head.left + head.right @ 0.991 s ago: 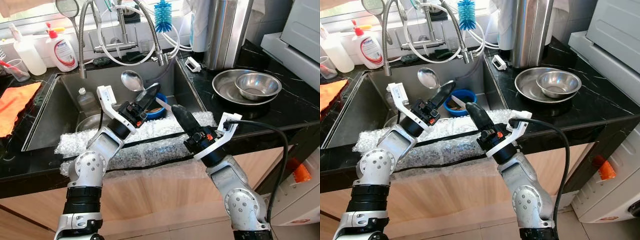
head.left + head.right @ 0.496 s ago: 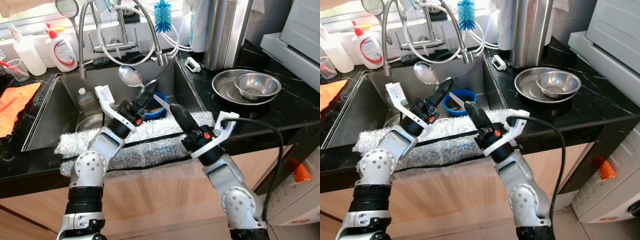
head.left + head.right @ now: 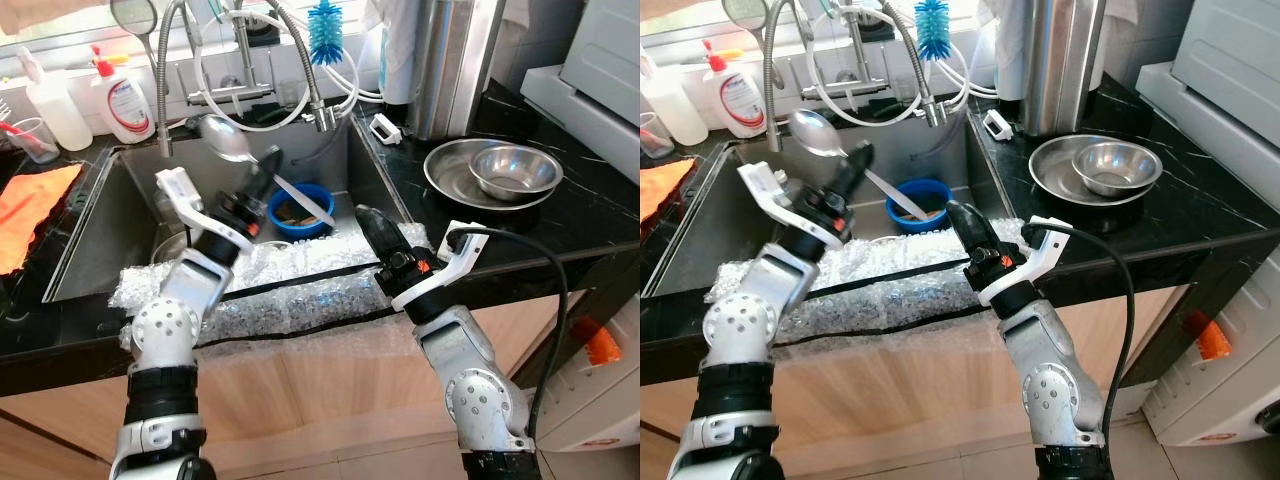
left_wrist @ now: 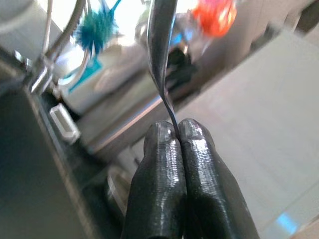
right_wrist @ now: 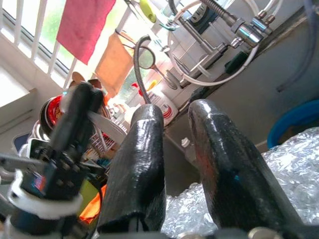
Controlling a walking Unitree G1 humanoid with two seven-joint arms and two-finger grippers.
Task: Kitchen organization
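Note:
My left gripper is shut on the thin handle of a large steel spoon and holds it up over the sink, the spoon's bowl pointing toward the taps. In the left wrist view the two pads press together on the handle. A blue bowl sits in the sink's right part. My right gripper hovers over the bubble wrap on the sink's front edge. Its fingers are slightly apart, with nothing between them.
A steel bowl sits in a steel plate on the black counter to the right. Soap bottles and tap hoses line the back. An orange cloth lies at left. A bottle stands in the sink.
My left gripper has swung left and toward the taps, carrying the spoon away from the blue bowl. The right gripper has shifted slightly right over the bubble wrap.

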